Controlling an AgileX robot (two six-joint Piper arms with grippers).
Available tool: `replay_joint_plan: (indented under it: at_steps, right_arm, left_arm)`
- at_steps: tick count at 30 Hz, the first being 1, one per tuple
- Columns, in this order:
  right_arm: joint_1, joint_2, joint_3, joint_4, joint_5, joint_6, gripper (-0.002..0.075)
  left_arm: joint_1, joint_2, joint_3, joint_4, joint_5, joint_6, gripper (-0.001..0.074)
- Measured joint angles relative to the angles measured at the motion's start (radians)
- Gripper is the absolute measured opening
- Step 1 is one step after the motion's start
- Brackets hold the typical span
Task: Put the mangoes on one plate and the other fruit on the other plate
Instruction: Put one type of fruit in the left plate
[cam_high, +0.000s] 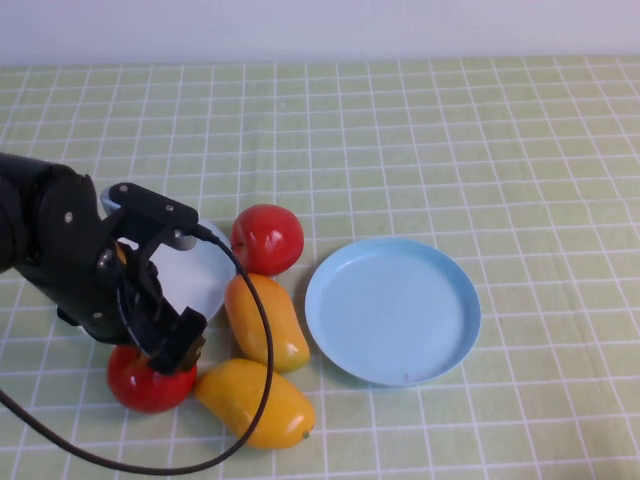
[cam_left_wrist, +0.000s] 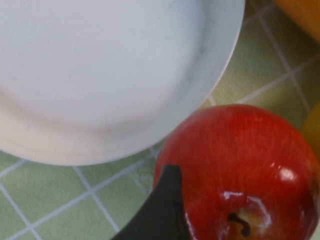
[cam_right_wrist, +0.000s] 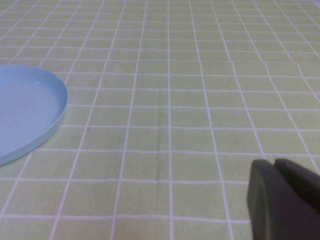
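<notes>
The left end effector (cam_high: 172, 352) hovered with fingers spread over the round red apple (cam_high: 148, 381) beside the white plate (cam_high: 200, 285), two oblong yellow-orange mangoes (cam_high: 265, 322) lay by the empty light blue plate (cam_high: 393, 310), and the right end effector (cam_right_wrist: 285, 200) rested closed above the green checked worktop (cam_right_wrist: 170, 100).

Green checked tablecloth (cam_high: 420, 130) with white grid lines covers the whole table under me, flat, no wrinkles I can see. Pale plain wall (cam_high: 320, 28) runs along the far edge. Same cloth shows in both my wrist views (cam_right_wrist: 200, 100), with a plate in each.
</notes>
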Motion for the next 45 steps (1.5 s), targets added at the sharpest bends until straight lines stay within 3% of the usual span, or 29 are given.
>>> replay_joint_plan:
  at_steps: [7, 19, 24, 39, 45]
  right_arm:
    - [0.000, 0.000, 0.000, 0.000, 0.000, 0.000, -0.0015]
    - [0.000, 0.000, 0.000, 0.000, 0.000, 0.000, -0.0015]
    - [0.000, 0.000, 0.000, 0.000, 0.000, 0.000, -0.0015]
    - [0.000, 0.000, 0.000, 0.000, 0.000, 0.000, -0.0015]
    - [0.000, 0.000, 0.000, 0.000, 0.000, 0.000, -0.0015]
  left_arm:
    - [0.054, 0.033, -0.002, -0.034, -0.016, 0.007, 0.0668]
    - [0.057, 0.070, -0.006, -0.061, -0.014, 0.019, 0.0667]
    - [0.058, 0.070, -0.008, -0.061, 0.010, 0.019, 0.0569]
    - [0.058, -0.001, -0.096, -0.099, 0.044, 0.006, 0.0571]
    - [0.140, 0.050, -0.151, -0.106, -0.057, 0.004, 0.0571]
